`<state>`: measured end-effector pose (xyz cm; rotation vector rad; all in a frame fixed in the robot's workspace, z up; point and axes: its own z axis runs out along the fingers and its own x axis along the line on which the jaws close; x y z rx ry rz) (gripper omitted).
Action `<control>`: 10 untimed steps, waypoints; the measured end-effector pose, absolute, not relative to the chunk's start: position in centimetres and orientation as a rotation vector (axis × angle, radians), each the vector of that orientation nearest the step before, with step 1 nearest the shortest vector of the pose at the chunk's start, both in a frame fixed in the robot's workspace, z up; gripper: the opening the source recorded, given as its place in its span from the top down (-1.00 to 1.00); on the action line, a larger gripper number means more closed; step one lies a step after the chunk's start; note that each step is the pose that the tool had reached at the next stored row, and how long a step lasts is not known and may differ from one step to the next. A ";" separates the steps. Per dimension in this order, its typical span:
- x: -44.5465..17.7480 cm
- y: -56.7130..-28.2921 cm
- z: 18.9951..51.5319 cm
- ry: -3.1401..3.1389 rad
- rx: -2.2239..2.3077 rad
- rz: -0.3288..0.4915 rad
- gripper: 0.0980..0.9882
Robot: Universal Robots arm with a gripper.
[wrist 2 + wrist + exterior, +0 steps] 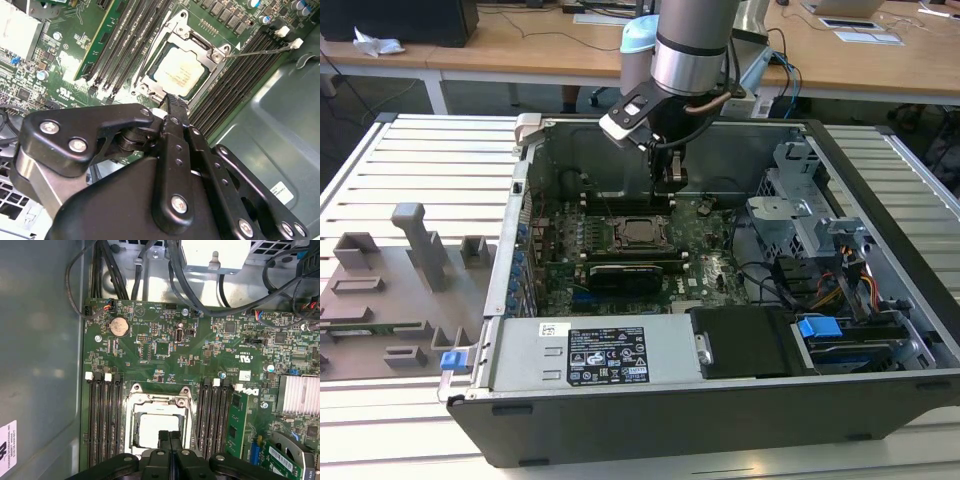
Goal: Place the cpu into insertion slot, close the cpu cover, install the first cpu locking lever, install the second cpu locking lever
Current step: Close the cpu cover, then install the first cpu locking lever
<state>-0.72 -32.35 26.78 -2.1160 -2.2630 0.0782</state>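
Observation:
The cpu (pixel 180 72) lies flat in the insertion slot (pixel 617 238), its pale metal face showing through the window of the silvery cpu cover (pixel 196 39), which lies down over it. In the first wrist view the cpu (pixel 152 429) sits inside the cover's frame (pixel 159 399). A thin wire lever (pixel 260 50) sticks out sideways from one corner of the socket. My gripper (pixel 171 103) is shut with nothing between its black fingers, hovering just above the socket's edge. In the exterior view the gripper (pixel 670 183) hangs behind the socket.
Long black memory slots (pixel 102 425) flank the socket on both sides. The open case has a power supply (pixel 605 352) at the front, drive cages (pixel 800 225) and cables on the exterior view's right, and a heatsink (pixel 299 395) near a green card (pixel 235 430). A grey fixture tray (pixel 390 290) sits outside the case.

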 end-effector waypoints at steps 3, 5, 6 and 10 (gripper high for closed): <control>-0.7 -32.4 26.8 -2.263 -2.116 0.078 0.97; -0.7 -32.4 26.8 -2.263 -2.116 0.078 0.97; -0.7 -32.4 26.8 -2.263 -2.116 0.078 0.97; -0.7 -32.4 26.8 -2.268 -2.111 0.078 0.97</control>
